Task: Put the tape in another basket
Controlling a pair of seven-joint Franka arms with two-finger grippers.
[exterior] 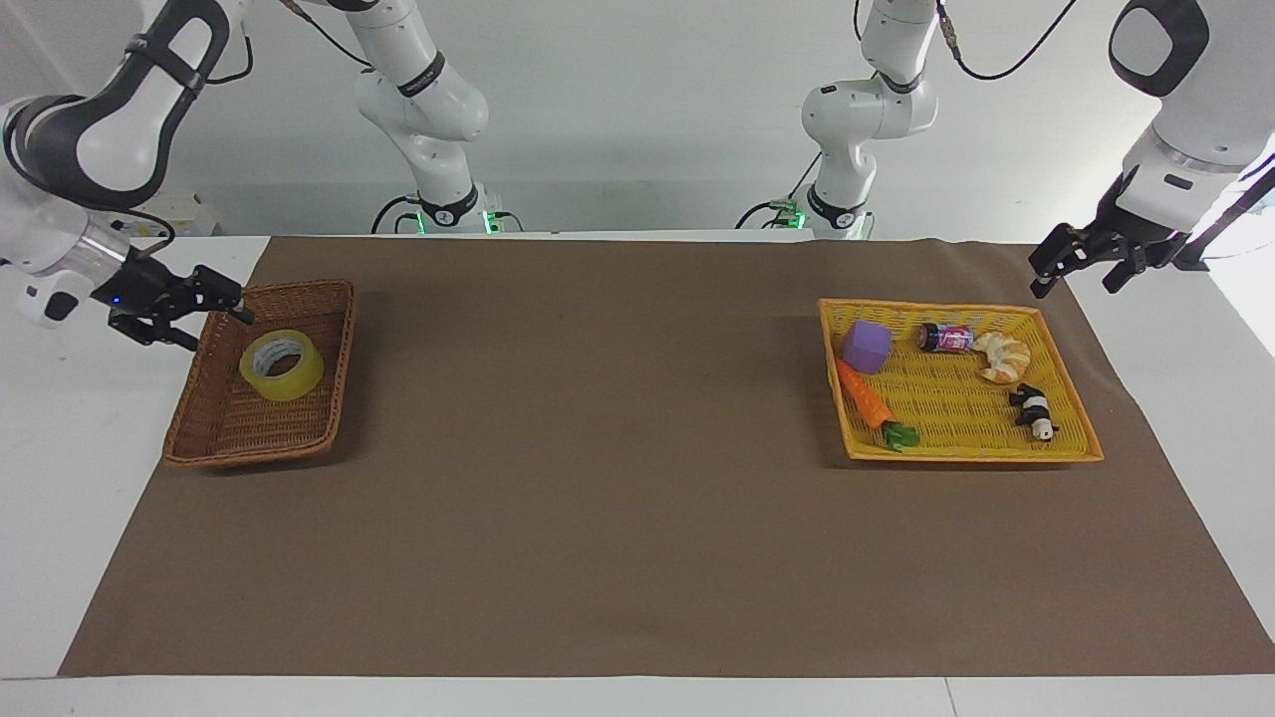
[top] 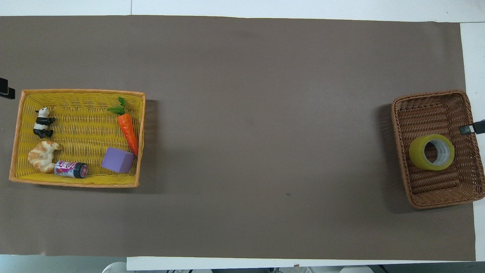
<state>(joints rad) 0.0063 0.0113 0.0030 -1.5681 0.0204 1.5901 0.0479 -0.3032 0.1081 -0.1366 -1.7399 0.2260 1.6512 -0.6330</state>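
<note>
- Two claws hang in the air with nothing in them, one at each end of the counter (exterior: pixel 60 498).
- At the right arm's end, the right claw (exterior: pixel 214 321) hovers over the rim of the basket (exterior: pixel 249 423). Its fingers are spread wide and it is clear of the tape.
- The tape (exterior: pixel 282 365) lies inside that brown wicker basket, in the half nearer to the robots. It is tipped a little, so its pale core shows in the overhead view (top: pixel 432 152), and nothing else is in the basket with it.
- The brown mat (exterior: pixel 598 448) stretches between the two containers, which sit well apart.
- Toward the left arm's end sits the yellow tray (exterior: pixel 971 455). It holds a purple cube (exterior: pixel 866 346), a carrot (exterior: pixel 865 391), a small can (exterior: pixel 946 339), a croissant (exterior: pixel 1002 357) and a panda figure (exterior: pixel 1032 411), and no tape.
- The left claw (exterior: pixel 1076 279) waits over the mat's corner just beside the yellow tray, its fingers apart.
- Judged from how things lie, the move looks done: the tape rests in the wicker basket and no claw grips it. All that seems left is for the right arm to draw clear of the basket.
</note>
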